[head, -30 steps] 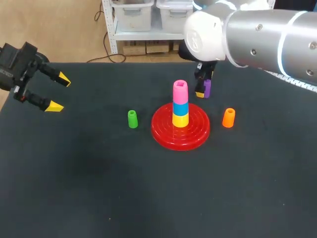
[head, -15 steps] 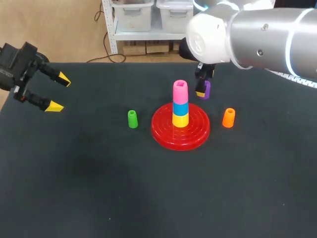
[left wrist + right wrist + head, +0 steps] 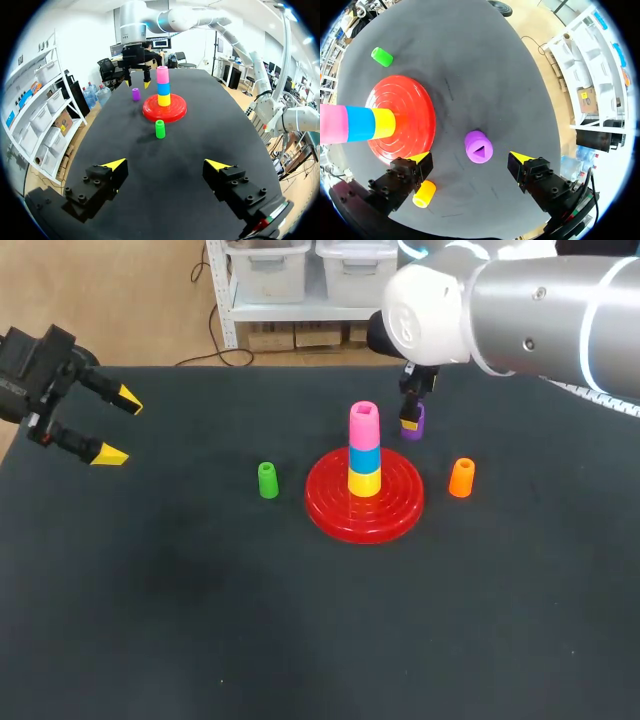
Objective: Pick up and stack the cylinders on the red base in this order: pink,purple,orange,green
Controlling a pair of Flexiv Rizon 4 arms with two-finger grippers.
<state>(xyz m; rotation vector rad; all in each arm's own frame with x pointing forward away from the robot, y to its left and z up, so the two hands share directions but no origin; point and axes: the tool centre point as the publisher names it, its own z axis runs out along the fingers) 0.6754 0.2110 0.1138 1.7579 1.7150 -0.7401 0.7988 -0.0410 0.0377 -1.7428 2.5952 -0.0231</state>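
The red base (image 3: 398, 510) holds a stack of yellow, blue and pink cylinders (image 3: 364, 450), pink on top. Just behind it the purple cylinder (image 3: 479, 147) stands on the table. My right gripper (image 3: 470, 158) hangs open over it, one finger on each side and neither touching. In the head view only one yellow fingertip (image 3: 408, 424) shows against the purple cylinder (image 3: 416, 426). The orange cylinder (image 3: 461, 478) stands right of the base and the green cylinder (image 3: 267, 481) left of it. My left gripper (image 3: 118, 427) is open and empty at the far left edge.
The black table (image 3: 200, 620) stretches wide in front of the base. In the left wrist view the green cylinder (image 3: 160, 129) and the base (image 3: 150, 111) lie well ahead of the left gripper (image 3: 166, 164).
My right arm has drifted slightly right and back, bringing its open gripper more squarely over the purple cylinder. The left arm and the cylinders have not moved.
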